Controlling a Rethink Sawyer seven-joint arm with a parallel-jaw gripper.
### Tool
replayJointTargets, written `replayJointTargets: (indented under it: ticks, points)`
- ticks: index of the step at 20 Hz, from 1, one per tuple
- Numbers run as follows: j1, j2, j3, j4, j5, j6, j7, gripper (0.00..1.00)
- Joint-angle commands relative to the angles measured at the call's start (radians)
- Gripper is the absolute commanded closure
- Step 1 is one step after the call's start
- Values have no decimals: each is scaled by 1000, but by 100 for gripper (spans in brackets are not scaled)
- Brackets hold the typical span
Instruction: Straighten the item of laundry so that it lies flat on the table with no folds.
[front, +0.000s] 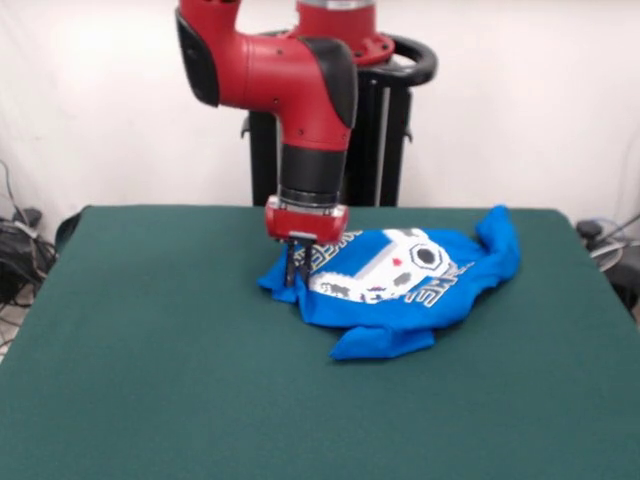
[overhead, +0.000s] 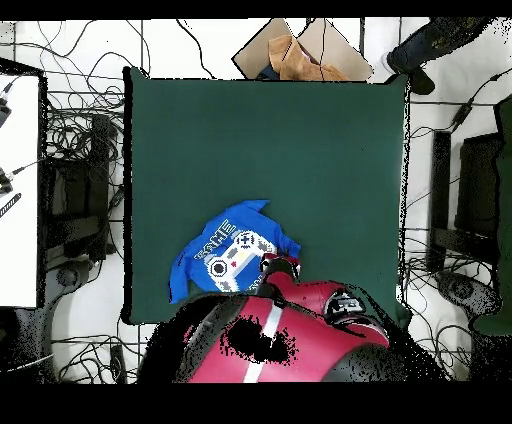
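The item of laundry (front: 400, 280) is a bright blue T-shirt, print side up, crumpled and folded on the green table (front: 150, 350), right of centre and towards the far side. One part sticks up at its right end and a fold lies at its near edge. My gripper (front: 297, 272) points straight down at the shirt's left edge. Its fingers stand close together, pinching the cloth there. In the overhead view the shirt (overhead: 230, 252) lies near the table's (overhead: 260, 130) bottom edge, and the gripper (overhead: 280, 268) is at its right side, partly hidden by the arm.
The robot's black pedestal (front: 375, 140) stands behind the table's far edge. Cables and equipment (overhead: 70, 180) lie on the floor around the table. A brown cardboard piece (overhead: 300, 50) lies beyond the table's top edge. A dark limb of a person (overhead: 440, 38) shows at the top right.
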Motion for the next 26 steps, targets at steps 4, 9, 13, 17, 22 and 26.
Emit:
replayJointTargets:
  ticks: [4,9,13,17,22,26]
  points:
    - [-93,38,54,-144,-53,190,5,100]
    - [-305,-37,239,-200,-248,345,-126,100]
    - [-449,-26,373,-240,-333,473,-231,100]
    - [-560,7,489,-276,-434,492,-257,100]
    - [-542,-4,501,-376,-556,441,-216,100]
    - [-642,-21,646,-372,-598,550,-336,100]
